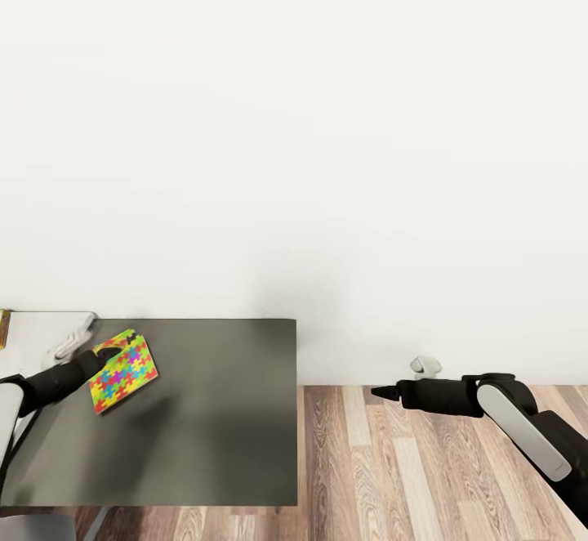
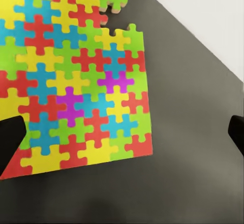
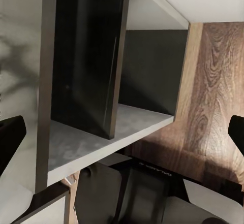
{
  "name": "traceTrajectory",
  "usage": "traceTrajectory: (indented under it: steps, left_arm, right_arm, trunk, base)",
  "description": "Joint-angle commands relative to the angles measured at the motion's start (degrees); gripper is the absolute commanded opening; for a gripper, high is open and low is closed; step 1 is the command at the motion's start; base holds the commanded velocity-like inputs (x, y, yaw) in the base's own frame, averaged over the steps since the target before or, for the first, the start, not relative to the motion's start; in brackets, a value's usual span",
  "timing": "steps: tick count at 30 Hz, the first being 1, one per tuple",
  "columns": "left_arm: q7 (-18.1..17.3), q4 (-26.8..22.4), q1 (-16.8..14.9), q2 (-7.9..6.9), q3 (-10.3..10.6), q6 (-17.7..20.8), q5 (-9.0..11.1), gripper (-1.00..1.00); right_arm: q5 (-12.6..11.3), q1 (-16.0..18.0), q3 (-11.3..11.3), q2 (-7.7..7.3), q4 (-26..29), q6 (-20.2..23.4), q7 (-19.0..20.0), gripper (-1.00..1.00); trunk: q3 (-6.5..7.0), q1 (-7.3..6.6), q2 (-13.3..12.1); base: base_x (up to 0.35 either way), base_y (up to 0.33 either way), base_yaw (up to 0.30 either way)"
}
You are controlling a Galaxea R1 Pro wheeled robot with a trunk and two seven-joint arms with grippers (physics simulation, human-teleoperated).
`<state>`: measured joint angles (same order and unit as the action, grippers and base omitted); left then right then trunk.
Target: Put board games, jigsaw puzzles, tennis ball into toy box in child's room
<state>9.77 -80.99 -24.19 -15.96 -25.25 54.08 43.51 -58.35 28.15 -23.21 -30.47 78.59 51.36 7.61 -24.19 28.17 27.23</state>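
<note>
While the left arm reaches in from eight o'clock of the head view, its left gripper (image 1: 104, 355) sits at the far-left corner of a jigsaw puzzle (image 1: 122, 371) on the dark-grey table (image 1: 212, 410). In the left wrist view the two fingertips (image 2: 9, 142) stand wide apart, one overlapping the puzzle's (image 2: 76, 76) corner and the other over bare table top (image 2: 193, 148), so the claw is released and grasps nothing.

The puzzle lies flat near the table's left end, turned askew so its edges run diagonally to the table edges, one corner toward one o'clock. It is close to square, so no long axis can be told. A second coloured layer juts from beneath it at its far side. To its right the dark top is bare as far as the right edge, past which lies wood plank floor (image 1: 425, 467).

The right gripper (image 1: 382, 392) hangs over that floor at four o'clock, well clear of the table edge; its fingertips (image 3: 10, 137) stand apart, released.

Farthest back, at nine o'clock, a lighter grey surface (image 1: 37, 333) adjoins the dark top against the white wall (image 1: 327, 132).
</note>
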Motion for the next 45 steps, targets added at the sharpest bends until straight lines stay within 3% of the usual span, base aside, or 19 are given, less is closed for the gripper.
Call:
traceTrajectory:
  steps: [1,8,16,45]
  left_arm:
    - [0.6,0.0,0.0,0.0,0.0,0.2,0.7,1.0]
    - [3.6,4.0,-0.4,-0.08,-1.5,-1.0,0.6,1.0]
    - [4.7,6.0,-0.8,-0.5,-1.9,-2.2,0.6,1.0]
    - [4.9,12.0,-3.6,-0.9,-1.7,-4.4,0.6,1.0]
  right_arm:
    - [0.5,0.1,-0.1,-0.05,0.0,0.1,0.5,1.0]
    - [0.5,0.1,-0.1,-0.09,0.9,0.1,0.5,1.0]
    - [0.4,0.1,-0.1,-0.13,1.2,0.1,0.5,1.0]
    - [0.5,-0.8,0.0,-0.17,2.8,0.6,0.5,1.0]
  trunk:
    - [-0.08,0.03,0.1]
    - [-0.08,0.03,0.1]
    - [-0.08,0.03,0.1]
    - [-0.08,0.03,0.1]
  base:
    - [0.0,0.0,0.0]
    - [0.0,0.0,0.0]
    - [0.0,0.0,0.0]
    - [0.0,0.0,0.0]
